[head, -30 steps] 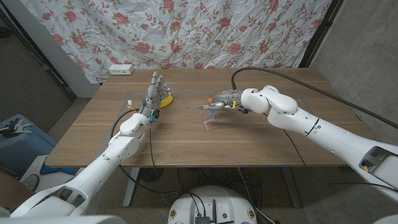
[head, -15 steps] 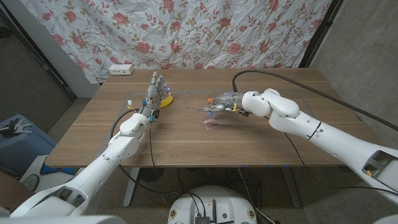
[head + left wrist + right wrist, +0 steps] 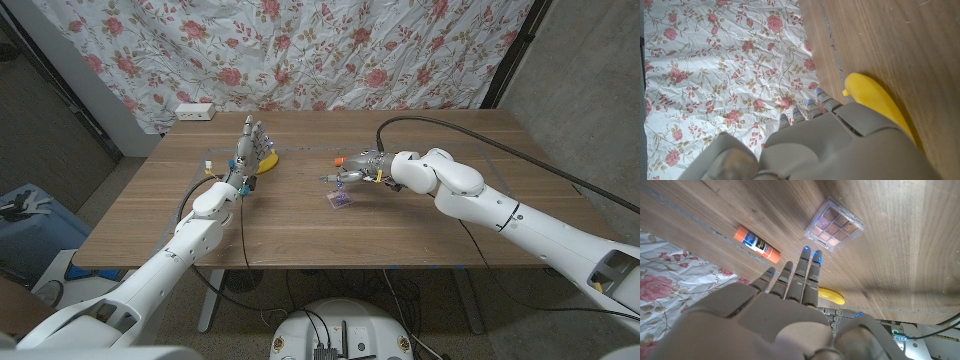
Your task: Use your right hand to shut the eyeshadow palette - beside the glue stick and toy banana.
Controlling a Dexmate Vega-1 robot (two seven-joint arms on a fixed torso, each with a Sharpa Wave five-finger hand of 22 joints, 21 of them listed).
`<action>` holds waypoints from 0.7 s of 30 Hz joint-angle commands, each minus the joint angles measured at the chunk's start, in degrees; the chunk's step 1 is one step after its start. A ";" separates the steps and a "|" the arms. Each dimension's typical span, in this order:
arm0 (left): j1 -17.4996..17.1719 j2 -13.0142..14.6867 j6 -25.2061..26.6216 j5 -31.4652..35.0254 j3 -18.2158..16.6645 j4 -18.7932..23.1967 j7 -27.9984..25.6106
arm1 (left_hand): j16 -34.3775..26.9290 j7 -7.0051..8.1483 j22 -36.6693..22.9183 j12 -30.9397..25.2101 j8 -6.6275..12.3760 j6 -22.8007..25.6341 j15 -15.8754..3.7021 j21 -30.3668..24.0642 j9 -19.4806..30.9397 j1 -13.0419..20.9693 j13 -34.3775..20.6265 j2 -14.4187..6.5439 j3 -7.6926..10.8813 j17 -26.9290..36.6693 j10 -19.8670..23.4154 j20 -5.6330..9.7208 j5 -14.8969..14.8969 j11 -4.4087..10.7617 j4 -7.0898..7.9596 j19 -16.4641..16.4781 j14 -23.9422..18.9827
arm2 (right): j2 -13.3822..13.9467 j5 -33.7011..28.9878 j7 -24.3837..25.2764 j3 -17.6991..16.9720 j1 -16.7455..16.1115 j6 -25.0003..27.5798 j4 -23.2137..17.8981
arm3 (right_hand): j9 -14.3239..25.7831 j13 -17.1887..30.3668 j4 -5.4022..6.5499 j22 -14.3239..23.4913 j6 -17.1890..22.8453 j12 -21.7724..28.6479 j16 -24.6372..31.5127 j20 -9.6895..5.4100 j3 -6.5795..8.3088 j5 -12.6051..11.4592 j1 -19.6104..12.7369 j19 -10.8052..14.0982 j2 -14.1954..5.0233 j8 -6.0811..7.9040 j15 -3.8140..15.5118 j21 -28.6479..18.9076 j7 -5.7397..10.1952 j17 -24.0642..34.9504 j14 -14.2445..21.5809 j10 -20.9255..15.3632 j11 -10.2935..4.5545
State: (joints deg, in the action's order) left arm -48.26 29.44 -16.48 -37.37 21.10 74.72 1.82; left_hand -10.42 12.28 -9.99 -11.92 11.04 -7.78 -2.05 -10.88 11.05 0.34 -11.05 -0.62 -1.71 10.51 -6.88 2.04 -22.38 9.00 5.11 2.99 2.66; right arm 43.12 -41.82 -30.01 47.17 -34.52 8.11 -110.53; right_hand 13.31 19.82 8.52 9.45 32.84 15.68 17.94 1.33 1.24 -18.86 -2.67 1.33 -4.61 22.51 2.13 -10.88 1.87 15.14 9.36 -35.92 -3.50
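The eyeshadow palette (image 3: 834,226) lies on the table just ahead of the right hand (image 3: 350,172), whose fingers reach out straight, holding nothing. To close it well, I'd press down squarely on the clear lid until it seats. One palette, one glue stick (image 3: 756,243), one toy banana (image 3: 879,106). The left hand (image 3: 248,147) stands empty, fingers apart.

Glossy clear plastic eyeshadow palette (image 3: 834,226) on matt wooden table (image 3: 400,215)
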 commanded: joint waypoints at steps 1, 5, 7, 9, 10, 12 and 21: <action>-0.02 0.03 -0.02 -0.01 -0.02 0.01 0.03 | -0.45 0.31 -0.25 -0.31 0.33 0.09 -4.09 -0.40 0.20 0.47 -0.20 0.04 0.14 0.20 0.18 0.51 -0.30 0.56 0.13 0.55 0.40 | 0.30 -0.17 2.65 -0.78 -2.23 0.95 -0.83 | -0.02 0.32 0.09 0.16 0.05 -0.16 0.04 0.25 0.46 -0.42 -0.15 0.59 -3.82 0.24 1.42 -0.37 0.38 -0.03 0.67 -0.04 -0.30; -0.02 0.04 -0.03 -0.01 -0.03 0.01 0.04 | -0.44 0.31 -0.25 -0.31 0.34 0.11 -4.10 -0.38 0.20 0.47 -0.20 0.04 0.14 0.20 0.17 0.54 -0.30 0.56 0.13 0.50 0.42 | 0.54 -0.18 4.34 -1.24 -3.33 1.28 -1.19 | -0.08 0.38 -0.11 0.15 0.05 -0.25 0.07 0.11 0.92 -0.44 -0.61 1.04 -4.10 0.28 1.72 -0.45 0.47 -0.17 0.93 -0.14 -0.45; -0.02 0.03 -0.03 -0.01 -0.02 0.01 0.03 | -0.45 0.31 -0.25 -0.31 0.34 0.11 -4.07 -0.39 0.20 0.47 -0.20 0.04 0.14 0.20 0.17 0.50 -0.30 0.56 0.13 0.51 0.40 | 0.81 -0.13 5.45 -1.56 -3.99 1.27 -1.40 | -0.12 0.43 -0.28 0.15 0.06 -0.29 0.11 0.12 1.25 -0.43 -0.97 1.45 -4.25 0.31 1.86 -0.53 0.61 -0.28 1.18 -0.28 -0.57; -0.02 0.03 -0.03 -0.01 -0.02 0.01 0.03 | -0.45 0.31 -0.25 -0.31 0.33 0.10 -4.07 -0.39 0.20 0.47 -0.20 0.04 0.14 0.20 0.17 0.48 -0.30 0.57 0.13 0.52 0.40 | 1.08 0.01 6.52 -1.96 -4.69 1.32 -1.67 | -0.16 0.47 -0.48 0.14 0.11 -0.36 0.15 0.12 1.60 -0.42 -1.37 1.73 -4.41 0.34 1.91 -0.56 0.65 -0.38 1.40 -0.31 -0.74; -0.02 0.03 -0.03 -0.01 -0.02 0.01 0.03 | -0.45 0.31 -0.25 -0.31 0.33 0.09 -4.07 -0.39 0.20 0.47 -0.20 0.04 0.14 0.20 0.17 0.50 -0.30 0.56 0.13 0.53 0.41 | 1.22 0.08 7.09 -2.16 -5.04 1.31 -1.80 | -0.18 0.49 -0.58 0.14 0.07 -0.36 0.18 0.09 1.77 -0.40 -1.56 1.93 -4.46 0.34 2.14 -0.60 0.69 -0.43 1.55 -0.41 -0.71; -0.02 0.04 -0.02 -0.01 -0.02 0.02 0.03 | -0.44 0.31 -0.25 -0.31 0.33 0.09 -4.09 -0.40 0.20 0.47 -0.20 0.04 0.14 0.20 0.17 0.49 -0.30 0.56 0.13 0.54 0.42 | 1.49 0.20 8.22 -2.56 -5.75 1.33 -2.10 | -0.22 0.53 -0.78 0.14 0.08 -0.41 0.23 0.08 2.14 -0.36 -1.97 2.22 -4.57 0.36 2.20 -0.62 0.83 -0.55 1.81 -0.52 -0.81; 0.00 0.01 -0.02 0.01 -0.01 0.01 0.01 | -0.44 0.31 -0.25 -0.30 0.32 0.08 -4.09 -0.40 0.20 0.47 -0.20 0.04 0.15 0.20 0.15 0.52 -0.30 0.52 0.13 0.55 0.42 | 2.51 0.59 14.32 -4.53 -9.72 1.71 -3.80 | -0.43 0.68 -1.84 0.14 -0.63 -0.98 0.25 0.16 3.83 -0.01 -3.94 3.53 -4.78 0.11 2.51 -0.71 1.15 -1.04 2.51 -0.11 -1.17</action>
State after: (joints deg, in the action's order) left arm -48.28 29.47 -16.49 -37.37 21.08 74.74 1.84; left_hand -10.42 12.28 -9.99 -11.92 11.04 -7.78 -2.05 -10.88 11.05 0.34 -11.05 -0.62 -1.71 10.51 -6.88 2.04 -22.38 9.00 5.11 2.99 2.67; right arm 44.55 -41.71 -22.27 44.59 -40.21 9.38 -112.71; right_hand 12.77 20.40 6.78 9.45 32.43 14.98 17.94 1.35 4.56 -19.07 -5.60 4.22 -6.19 22.51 2.15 -11.06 2.90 14.09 11.39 -36.00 -4.23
